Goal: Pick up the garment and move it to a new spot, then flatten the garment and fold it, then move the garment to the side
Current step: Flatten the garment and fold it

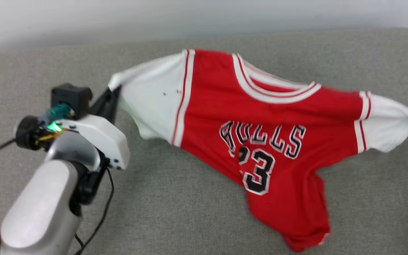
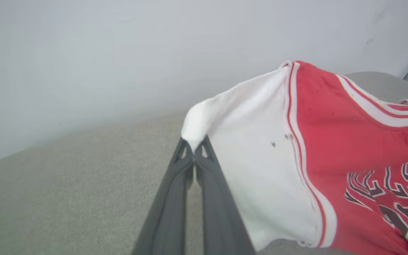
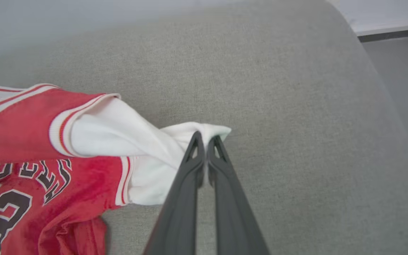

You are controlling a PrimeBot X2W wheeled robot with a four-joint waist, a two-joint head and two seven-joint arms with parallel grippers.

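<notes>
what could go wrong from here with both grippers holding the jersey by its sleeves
1. The left gripper and right gripper pinch only the white sleeve tips of the garment; the thin cloth could slip out.
2. The lower body looks twisted and bunched, so it may land creased on the grey cushion.

Left tool (image 2: 194, 148) rising from 6 o'clock, tips pinched on white sleeve corner of garment (image 2: 349, 141), red lettered body toward 4 o'clock, grey cushion (image 2: 66, 184) at 8 o'clock, pale wall (image 2: 119, 53) at 12 o'clock
</notes>
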